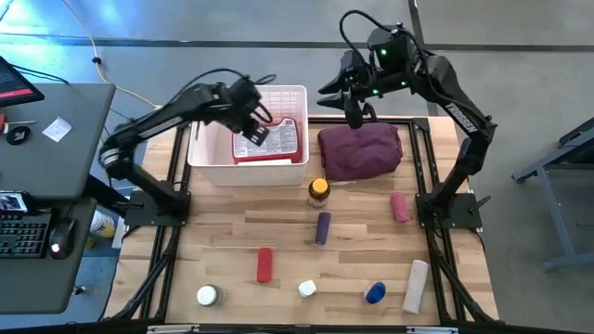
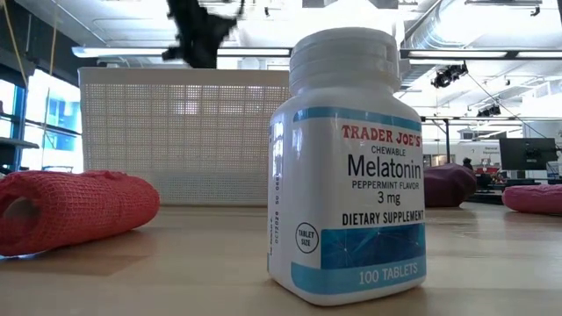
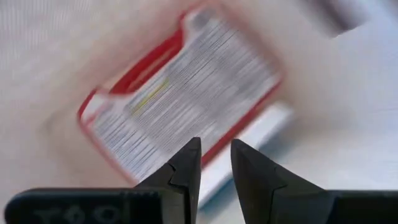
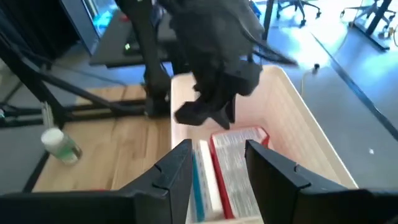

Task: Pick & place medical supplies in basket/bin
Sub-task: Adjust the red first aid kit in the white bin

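Note:
The white lattice basket (image 1: 206,153) stands at the table's far left; in the low view it is the white basket (image 2: 176,132). Inside lie the flat red first-aid case (image 1: 278,139) with its printed label up, shown as the red case (image 3: 180,93), and a blue-white box (image 4: 202,180) beside it. My left gripper (image 1: 252,119) hovers over the basket's inside, above the case, fingers a little apart around nothing (image 3: 216,152). My right gripper (image 1: 357,109) hangs with its fingers a little apart over the far edge of the maroon cloth bundle (image 1: 360,151), just right of the basket.
Loose on the table: an amber bottle (image 1: 318,191), purple cylinder (image 1: 322,227), pink cylinder (image 1: 400,207), red cylinder (image 1: 264,264), white cylinder (image 1: 417,285), a blue item (image 1: 375,293), a small white bottle (image 1: 307,289) and a white-lidded jar (image 1: 208,295). A melatonin bottle (image 2: 347,167) fills the low view.

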`<state>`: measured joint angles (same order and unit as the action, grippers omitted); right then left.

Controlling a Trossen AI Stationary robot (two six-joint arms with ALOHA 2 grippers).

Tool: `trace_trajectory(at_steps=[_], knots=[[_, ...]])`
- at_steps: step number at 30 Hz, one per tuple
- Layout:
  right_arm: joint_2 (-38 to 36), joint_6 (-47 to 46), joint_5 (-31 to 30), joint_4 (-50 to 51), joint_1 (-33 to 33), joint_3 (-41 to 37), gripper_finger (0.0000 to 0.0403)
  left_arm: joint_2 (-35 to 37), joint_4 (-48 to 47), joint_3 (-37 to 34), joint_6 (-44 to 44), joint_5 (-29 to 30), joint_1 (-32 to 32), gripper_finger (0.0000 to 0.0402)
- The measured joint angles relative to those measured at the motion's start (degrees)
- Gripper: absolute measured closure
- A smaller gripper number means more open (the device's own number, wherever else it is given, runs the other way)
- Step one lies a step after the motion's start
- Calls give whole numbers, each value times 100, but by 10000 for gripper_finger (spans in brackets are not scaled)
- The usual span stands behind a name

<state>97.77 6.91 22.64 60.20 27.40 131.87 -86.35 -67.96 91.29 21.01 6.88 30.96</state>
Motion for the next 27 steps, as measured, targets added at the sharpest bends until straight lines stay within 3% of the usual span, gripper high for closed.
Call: trace_trajectory(at_steps=[5,15,22,27], knots=[[-17,153,-27,396,2,0,263,-637,-798,0,-557,92,472,277],[-17,322,-438,381,2,0,263,-1343,-1416,7,-3283,716,623,317],[1,234,-739,254,0,0,263,-1596,-1751,-55,-3906,1162,755,375],[5,146,-888,-68,0,0,263,-1589,-1775,-336,-4071,1131,1193,378]])
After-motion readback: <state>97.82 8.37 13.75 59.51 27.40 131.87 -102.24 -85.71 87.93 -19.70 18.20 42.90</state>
